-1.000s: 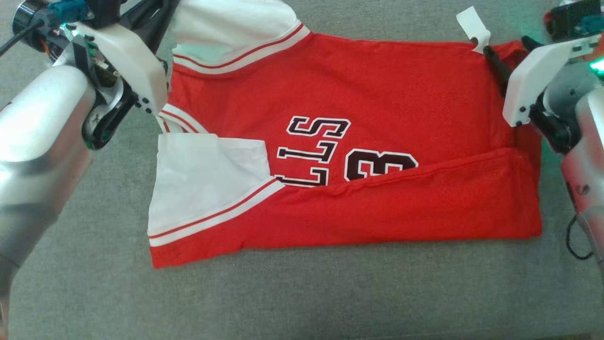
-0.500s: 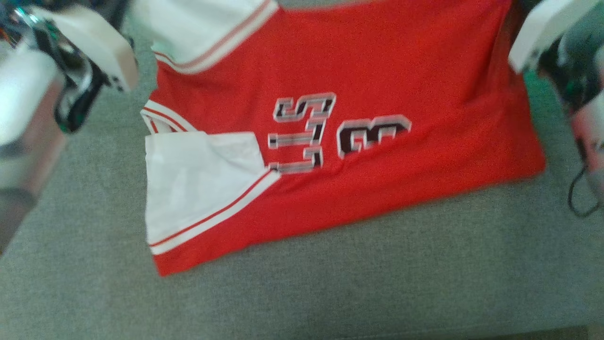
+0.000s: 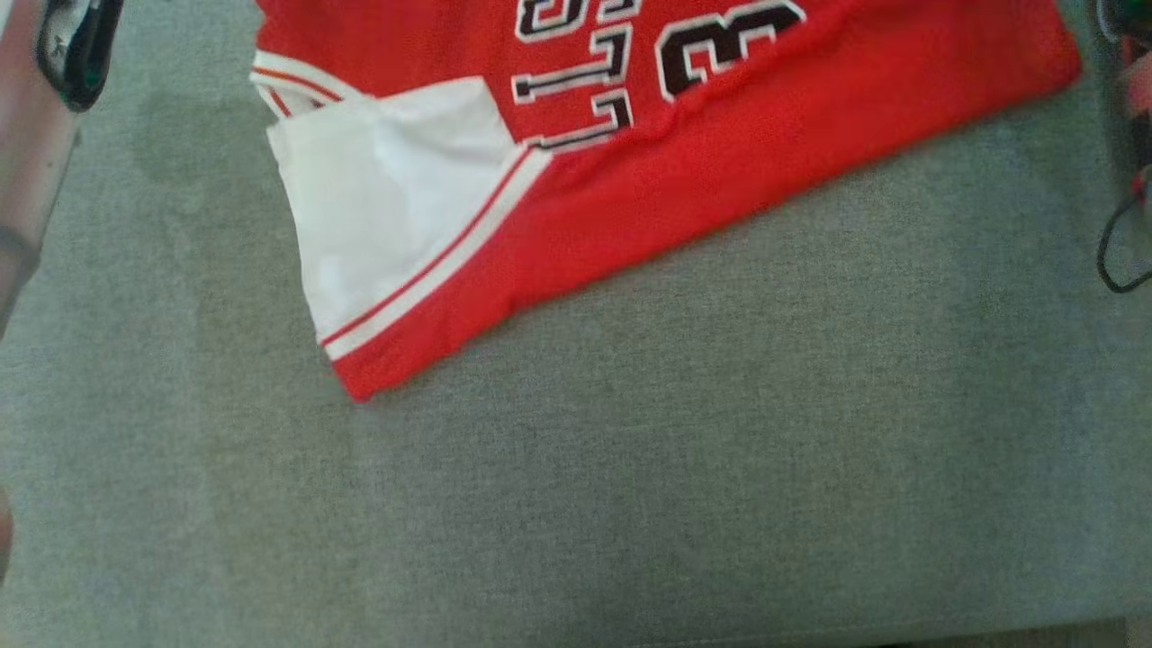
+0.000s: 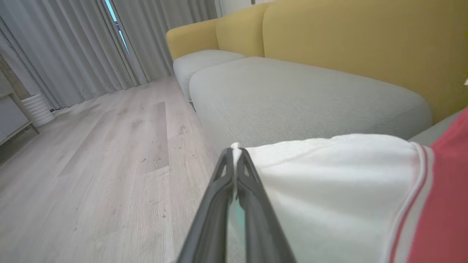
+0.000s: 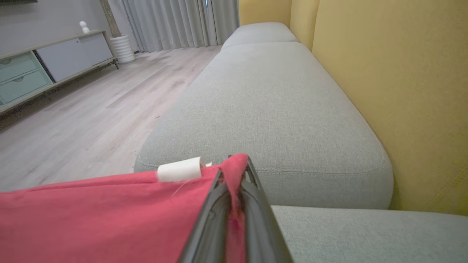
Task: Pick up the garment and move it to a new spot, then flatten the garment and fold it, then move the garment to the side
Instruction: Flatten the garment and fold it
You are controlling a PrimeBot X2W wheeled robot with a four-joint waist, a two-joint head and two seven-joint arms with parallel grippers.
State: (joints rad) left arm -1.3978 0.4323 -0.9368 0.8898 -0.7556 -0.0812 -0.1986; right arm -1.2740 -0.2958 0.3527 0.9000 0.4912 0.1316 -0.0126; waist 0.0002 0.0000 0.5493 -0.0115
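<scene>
You are looking at the garment (image 3: 720, 153), a red jersey with a white sleeve (image 3: 387, 189), lying at the top of the head view on the grey seat cushion (image 3: 630, 468). Its upper part is running off the top edge, so the far side is being cut off. The dark lettering (image 3: 576, 85) is being sliced through and is too partial to read. The held edges are falling outside that view, so you cannot tell from it how high they are hanging above the cushion.

In the left wrist view your left gripper (image 4: 234, 155) is pinching the rim of a white sleeve, both fingers pressed together on the cloth. In the right wrist view your right gripper (image 5: 237, 164) is clamping a red corner, with fabric bunching up between the fingers and a small rolled white tag (image 5: 180, 169) sitting just beside them.

A pale forearm (image 3: 31, 180) is crowding the head view's left edge, and a black cable (image 3: 1116, 261) is looping at its right edge. The wrist views are giving you the room: the yellow backrest (image 5: 402, 91), the wooden floor (image 4: 91, 164), the grey curtains (image 4: 73, 47) and a low cabinet (image 5: 44, 65). The head view is giving you the jersey's near hem lying slanted on the cushion.
</scene>
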